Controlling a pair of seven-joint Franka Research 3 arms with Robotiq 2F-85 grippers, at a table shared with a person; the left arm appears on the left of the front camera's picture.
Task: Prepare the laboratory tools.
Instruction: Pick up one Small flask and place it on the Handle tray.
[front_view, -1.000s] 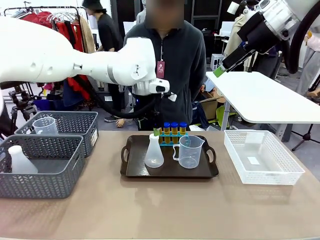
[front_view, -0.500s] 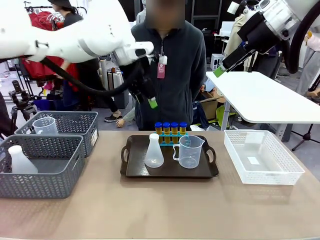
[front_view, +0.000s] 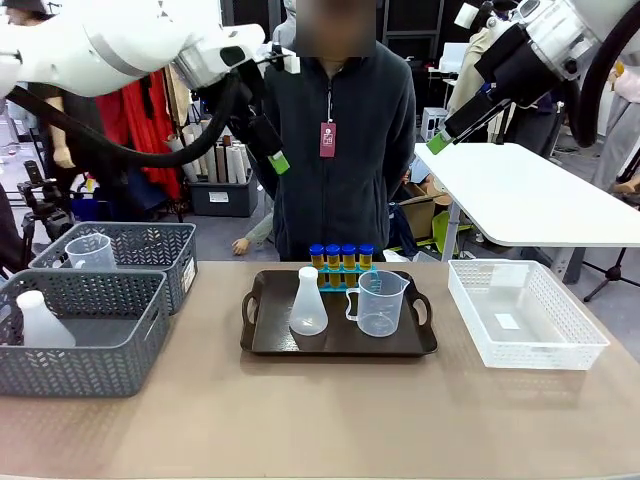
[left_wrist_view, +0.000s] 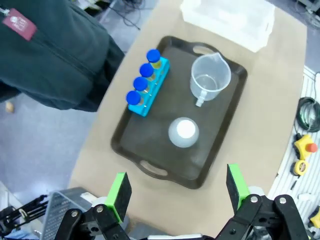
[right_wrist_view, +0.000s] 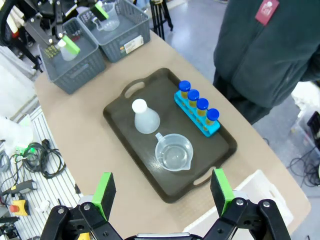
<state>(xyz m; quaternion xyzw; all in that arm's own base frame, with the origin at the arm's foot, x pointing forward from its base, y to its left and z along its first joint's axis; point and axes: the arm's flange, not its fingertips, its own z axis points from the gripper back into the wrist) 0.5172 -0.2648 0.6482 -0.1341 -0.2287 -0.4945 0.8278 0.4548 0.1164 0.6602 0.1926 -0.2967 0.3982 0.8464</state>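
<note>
Both robot arms are glossy white with rounded, swollen joints and light grey bands where the segments meet. A thick black cable loops along the left arm (front_view: 120, 45), and another curves beside the right arm (front_view: 560, 40). Each ends in a black gripper with bright green pads on its fingers: the left gripper (left_wrist_view: 176, 192) and the right gripper (right_wrist_view: 162, 192) show silver screws at the finger joints. The person (front_view: 340, 130) wears a dark zipped fleece jacket with a maroon tag hanging on the chest.

Four blue-capped test tubes (front_view: 341, 256), one blue rack (left_wrist_view: 148, 93), two measuring beakers (front_view: 380, 303), two conical flasks (front_view: 308, 303), one dark tray (front_view: 262, 340), two grey mesh baskets (front_view: 90, 350), one white lattice basket (front_view: 560, 345).
</note>
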